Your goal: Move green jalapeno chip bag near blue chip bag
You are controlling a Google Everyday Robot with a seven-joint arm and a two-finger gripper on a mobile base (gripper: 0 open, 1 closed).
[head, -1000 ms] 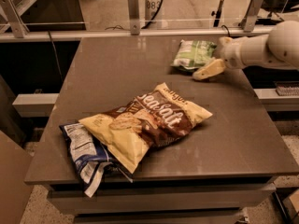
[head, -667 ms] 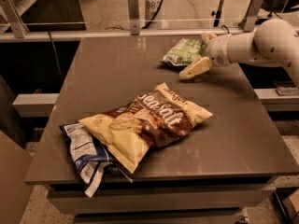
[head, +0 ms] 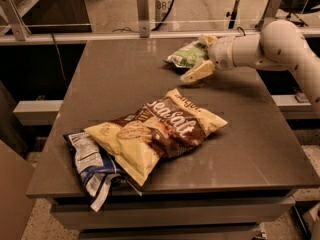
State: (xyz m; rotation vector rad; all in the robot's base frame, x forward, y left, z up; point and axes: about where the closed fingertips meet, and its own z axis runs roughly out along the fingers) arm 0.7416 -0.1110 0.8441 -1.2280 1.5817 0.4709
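Observation:
The green jalapeno chip bag [head: 186,55] is at the far right part of the table, between the open fingers of my gripper [head: 202,55]. One finger [head: 197,72] shows in front of the bag and the other behind it. The white arm reaches in from the right. The blue chip bag [head: 89,165] lies at the table's front left corner, partly under a bigger bag, with its white edge hanging over the table edge. The two small bags are far apart.
A large yellow and brown "Sea Salt" bag [head: 159,131] lies across the middle front of the dark table [head: 115,79], overlapping the blue bag. A rail with metal posts [head: 143,14] runs behind the table's far edge.
The gripper and the green bag have moved left together along the far part of the table. The other two bags have not moved.

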